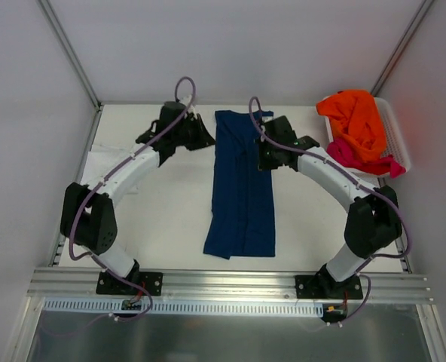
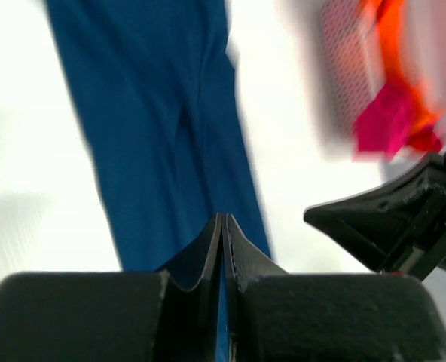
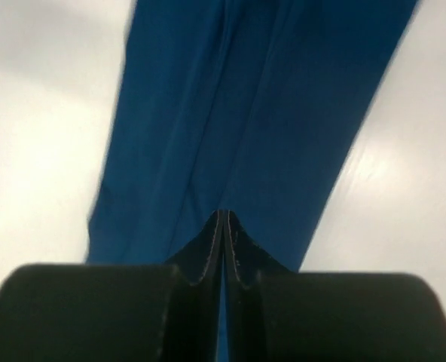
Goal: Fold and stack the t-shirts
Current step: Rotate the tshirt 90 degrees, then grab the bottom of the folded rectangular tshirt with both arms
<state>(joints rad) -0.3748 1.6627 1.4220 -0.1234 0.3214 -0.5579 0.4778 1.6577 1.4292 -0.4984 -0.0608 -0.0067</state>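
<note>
1. The navy shirt (image 1: 242, 188) lies in the middle of the worktop (image 1: 170, 219). It is already folded into a long thin strip that runs from the far side to the near side.
2. The left hand (image 1: 200, 136) is at the far end of the strip, on its left edge. The right hand (image 1: 264, 154) is at the right edge, a little nearer.
3. Both hands are pressed shut. In each wrist view a thin line of blue shows between the fingers (image 2: 208, 256), but each hand is empty, well above the cloth.
4. I think the step now is the next fold: the near end is still to be grabbed and brought over to the far end.
5. For that, both hands need to go up together and stay level, so the strip does not twist.
6. Then they need to carry the near end toward the far end and lay it down flat, with the edges lined up.
7. The cloth is soft and thin, so it could slip out or bunch up if one hand goes faster than the other.
8. The orange shirt (image 1: 355, 121) and the pink shirt (image 1: 355, 154) sit crumpled in the white basket (image 1: 398, 136) at the far right. They are not folded yet, so a lot of the job is left.
</note>
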